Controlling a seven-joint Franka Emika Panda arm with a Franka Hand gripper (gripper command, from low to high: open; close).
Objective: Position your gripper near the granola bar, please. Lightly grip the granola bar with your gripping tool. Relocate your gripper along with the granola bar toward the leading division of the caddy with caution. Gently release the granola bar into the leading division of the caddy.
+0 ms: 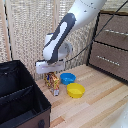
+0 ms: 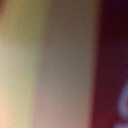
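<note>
The gripper [image 1: 50,73] sits right on top of the bar [image 1: 52,81], which stands on the table directly beneath it; whether the fingers have closed cannot be told. Grasping seems underway; next comes lifting toward the caddy [image 1: 20,102].

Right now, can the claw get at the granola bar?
Probably yes: the claw sits directly over the granola bar, seemingly touching it, with nothing between. The wrist view is a blur, so an actual grip cannot be confirmed.
</note>
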